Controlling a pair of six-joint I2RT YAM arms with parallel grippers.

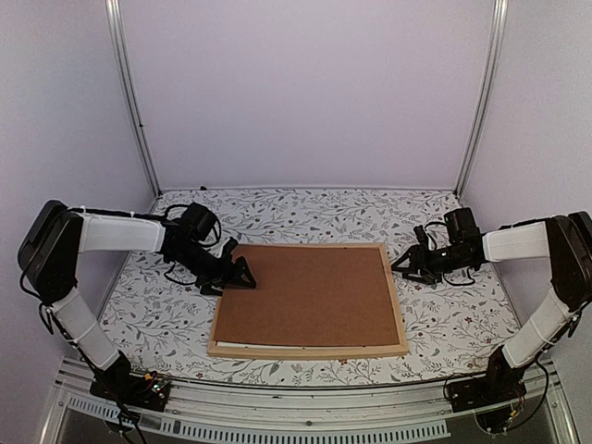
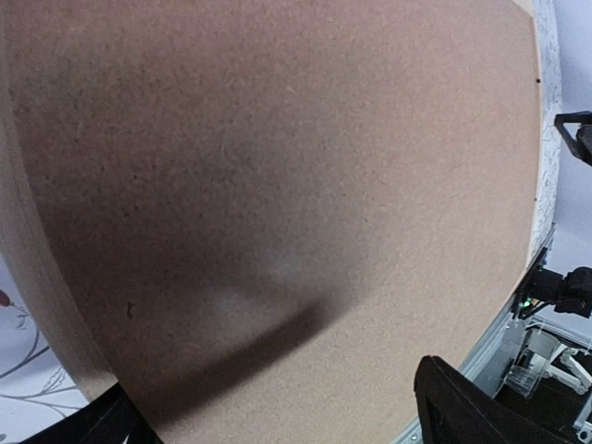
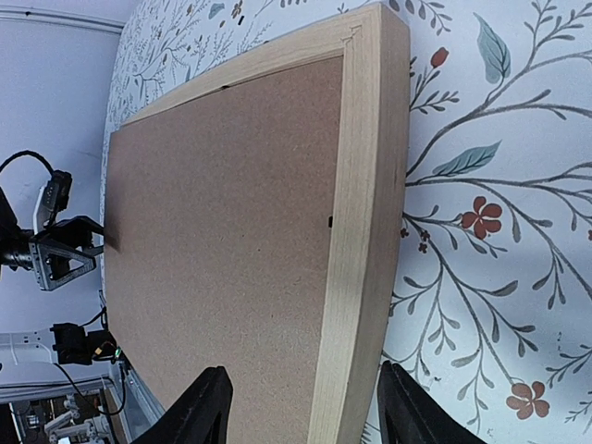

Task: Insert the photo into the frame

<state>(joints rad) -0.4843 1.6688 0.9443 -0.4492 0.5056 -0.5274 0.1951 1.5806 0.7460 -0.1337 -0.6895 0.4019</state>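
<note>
Here, the frame (image 1: 399,305), built of thin pale-wood strips with a notched corner joint, is seen lying flat at the middle of the table (image 1: 453,324), which is covered in a print of grey sprigs and small red flowers. Its opening is filled by a board (image 1: 310,296) of matte, speckled brown fibre. The photo cannot be made out in any view. Only a thin pale sliver (image 1: 277,348) is shown between the board's near edge and the near strip, and what it is cannot be told. The left gripper (image 1: 242,276) is held low at the board's left edge, its black fingers (image 2: 458,407) spread wide over the brown surface with nothing between them, and a shadow is cast on the board. The right gripper (image 1: 404,266) is placed at the frame's right strip, its fingers (image 3: 205,407) parted with the strip between them in the wrist view; contact cannot be judged. Bare print is seen on all four sides of the frame, widest at left and right. The fingers are cut off by the lower edge in both wrist views.
</note>
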